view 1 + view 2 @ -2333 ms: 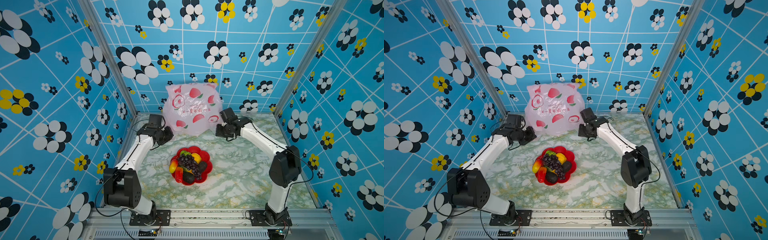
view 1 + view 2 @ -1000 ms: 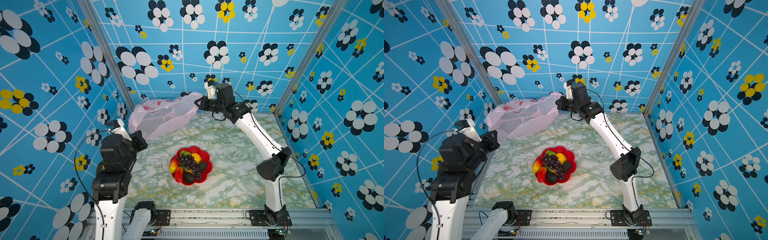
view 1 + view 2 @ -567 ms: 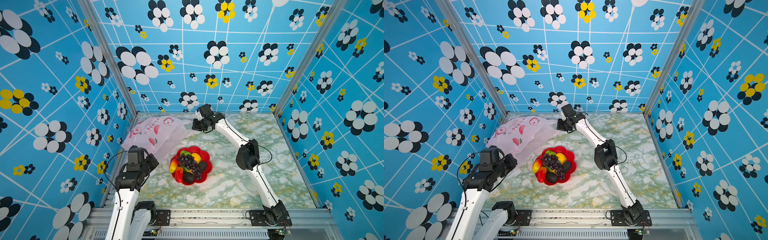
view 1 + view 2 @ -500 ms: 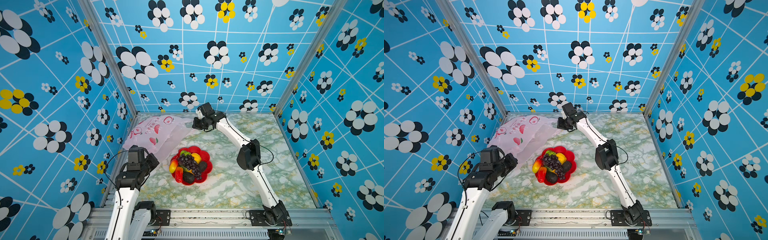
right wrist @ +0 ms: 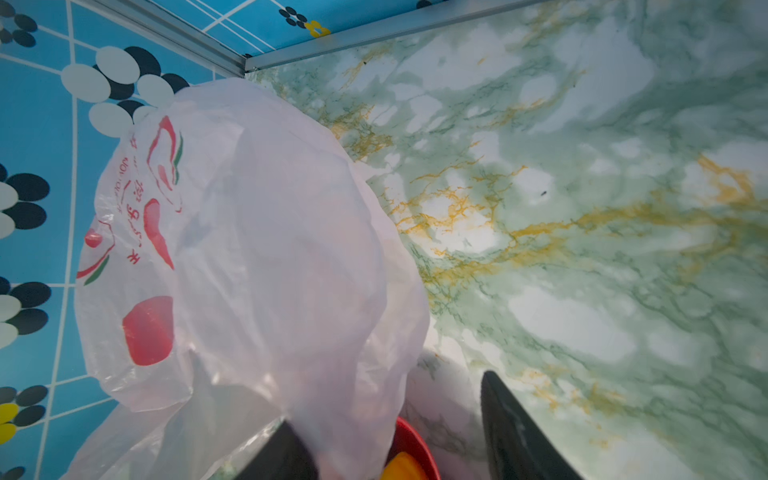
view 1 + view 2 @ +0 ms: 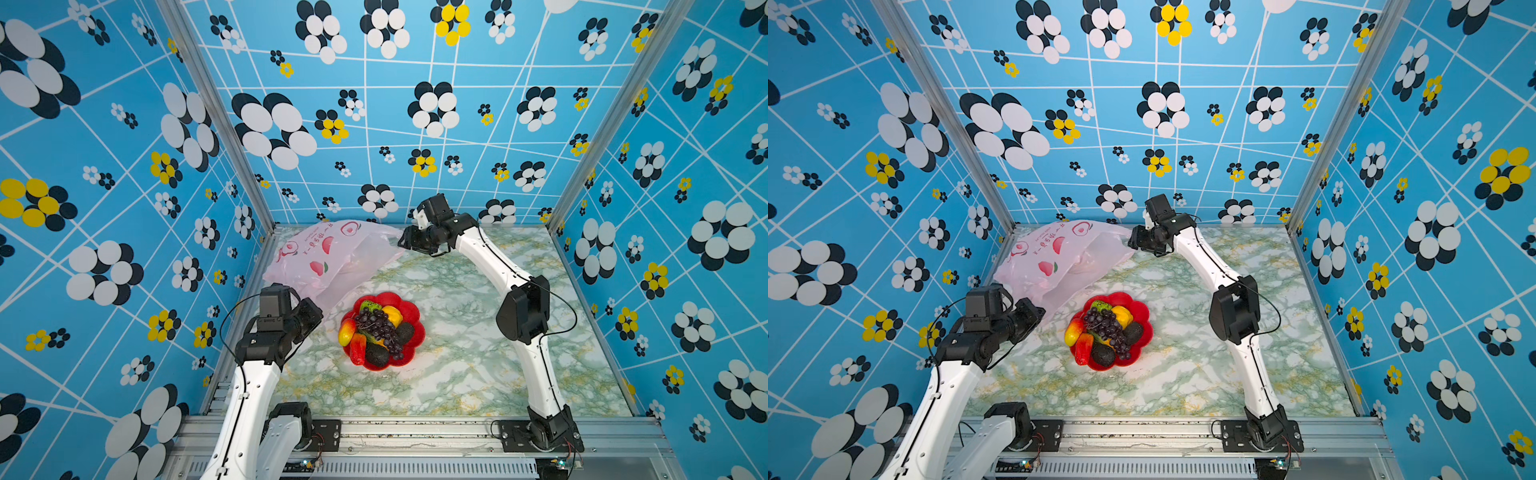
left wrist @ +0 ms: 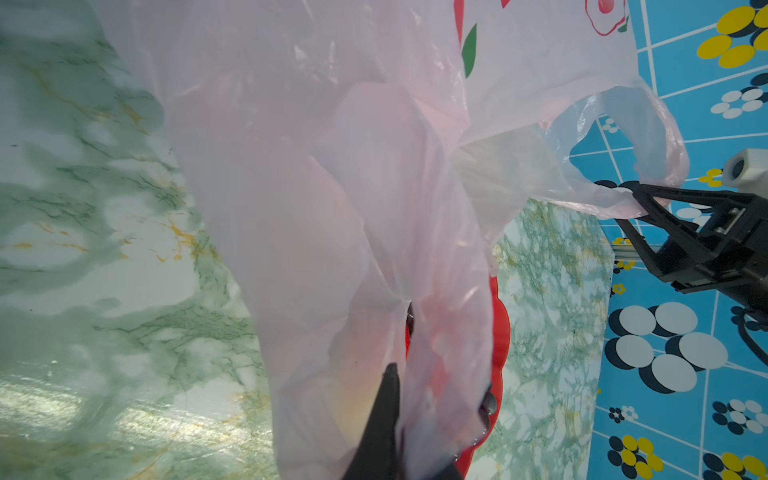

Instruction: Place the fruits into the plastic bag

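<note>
- Two grippers at the plastic bag (image 6: pixel 328 257), back left on the table (image 6: pixel 457 374): left gripper (image 6: pixel 312 311) clamped on its near edge, right gripper (image 6: pixel 405 243) jaws apart by the far handle.
- All fruits (image 6: pixel 376 328) sit in the red dish (image 6: pixel 413 316), just beside the bag.
- Step, as judged: opening the bag mouth. Next, you send the free gripper for one fruit.

the bag (image 6: pixel 328 262) lies on the back left part of the surface (image 6: pixel 457 374), its near end at the left hand (image 6: pixel 312 309) and its far corner at the right hand (image 6: pixel 403 243), while the dish (image 6: pixel 412 311) holding the fruits (image 6: pixel 376 328) sits mid-surface, just right of the bag's near end.
</note>
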`<state>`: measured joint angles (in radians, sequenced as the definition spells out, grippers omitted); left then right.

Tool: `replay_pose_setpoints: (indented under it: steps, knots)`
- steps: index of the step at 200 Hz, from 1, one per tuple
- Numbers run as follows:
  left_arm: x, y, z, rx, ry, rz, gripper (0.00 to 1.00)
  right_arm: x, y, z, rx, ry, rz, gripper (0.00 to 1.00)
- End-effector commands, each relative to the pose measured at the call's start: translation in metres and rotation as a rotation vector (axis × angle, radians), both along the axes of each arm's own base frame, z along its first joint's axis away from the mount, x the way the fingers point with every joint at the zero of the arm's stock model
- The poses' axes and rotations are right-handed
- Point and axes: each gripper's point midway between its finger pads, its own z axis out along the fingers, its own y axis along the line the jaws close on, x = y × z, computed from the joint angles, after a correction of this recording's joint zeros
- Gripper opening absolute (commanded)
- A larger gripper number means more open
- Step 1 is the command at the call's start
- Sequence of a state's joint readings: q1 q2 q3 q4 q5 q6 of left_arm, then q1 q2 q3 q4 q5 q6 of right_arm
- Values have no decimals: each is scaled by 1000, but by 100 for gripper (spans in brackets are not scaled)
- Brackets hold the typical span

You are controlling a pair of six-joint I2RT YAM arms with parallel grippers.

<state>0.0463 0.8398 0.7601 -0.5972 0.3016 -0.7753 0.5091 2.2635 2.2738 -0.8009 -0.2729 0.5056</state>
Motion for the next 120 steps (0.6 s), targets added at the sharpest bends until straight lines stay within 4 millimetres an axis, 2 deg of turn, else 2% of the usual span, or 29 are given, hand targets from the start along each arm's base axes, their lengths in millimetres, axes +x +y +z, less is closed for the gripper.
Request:
replay_pose_setpoints:
  steps: [1,38,55,76,104,120]
  knots:
    - [7,-9,15,-37,-48,-37,8,-36,-31,42,-65,-15,5,67]
    - [7,-11,18,-25,-56,-57,9,-89,-59,61,-99,44,11,78]
    - [5,-12,20,-8,-57,-71,9,-116,-62,65,-94,91,26,80]
    - [2,-14,19,8,-52,-86,10,-159,-47,61,-95,213,73,80]
    - [1,-15,19,17,-52,-95,10,-219,-4,50,-61,371,206,80]
    - [0,-15,16,22,-42,-98,9,-242,17,42,-58,413,279,80]
